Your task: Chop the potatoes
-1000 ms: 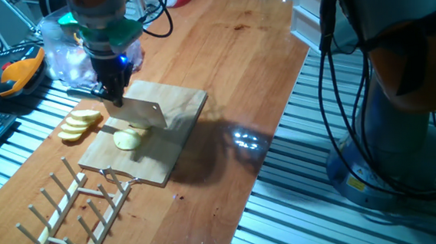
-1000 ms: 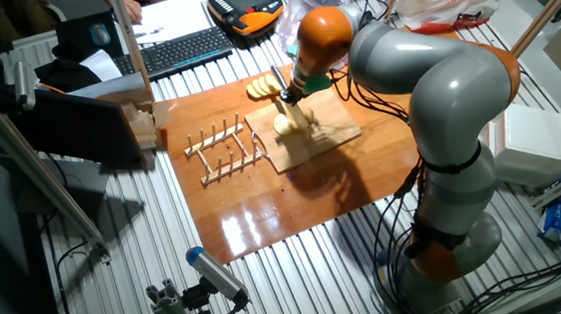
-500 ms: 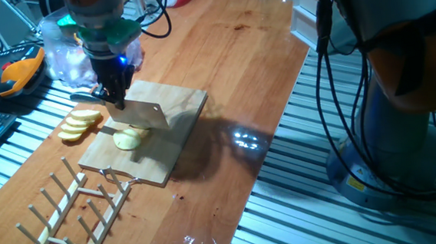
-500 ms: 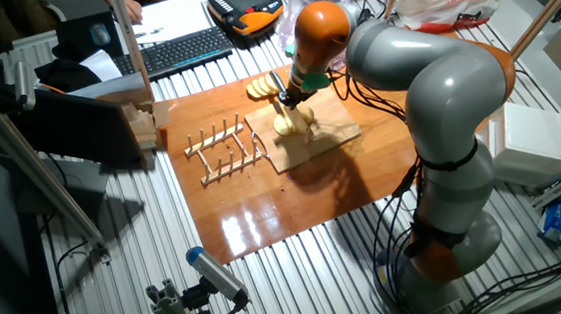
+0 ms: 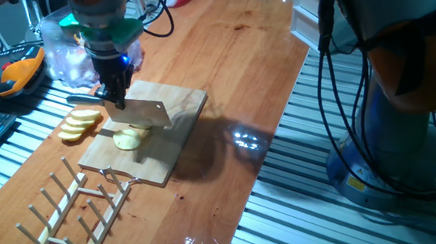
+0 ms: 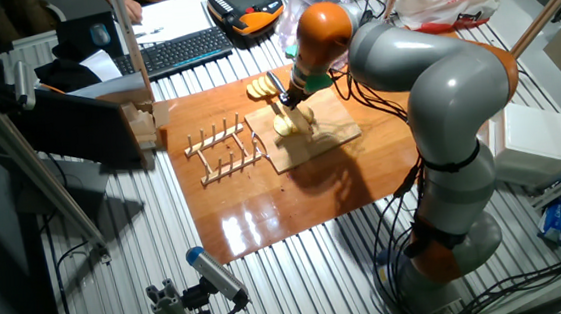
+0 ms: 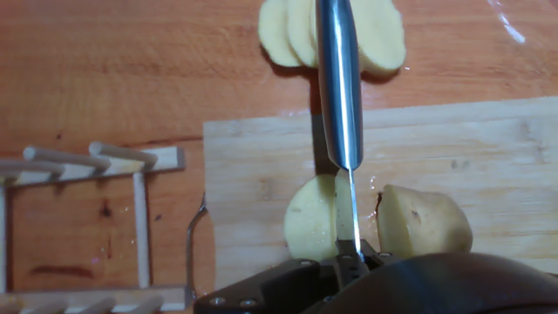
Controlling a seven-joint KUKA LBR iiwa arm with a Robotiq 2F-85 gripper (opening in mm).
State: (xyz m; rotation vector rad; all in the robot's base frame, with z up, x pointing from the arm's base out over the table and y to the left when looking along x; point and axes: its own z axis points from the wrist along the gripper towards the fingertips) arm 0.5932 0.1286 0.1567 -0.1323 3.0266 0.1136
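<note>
The gripper is clenched on a knife, whose blade hangs over the cutting board left of centre in the fixed view. In the hand view the potatoes lie as two chunks at the bottom of the frame, the blade's edge running between them, the left chunk partly under it. To chop well, I'd shift the blade squarely over one chunk, keep it upright, and press straight down to the board. Finished slices sit on the surface beyond the board's far edge.
</note>
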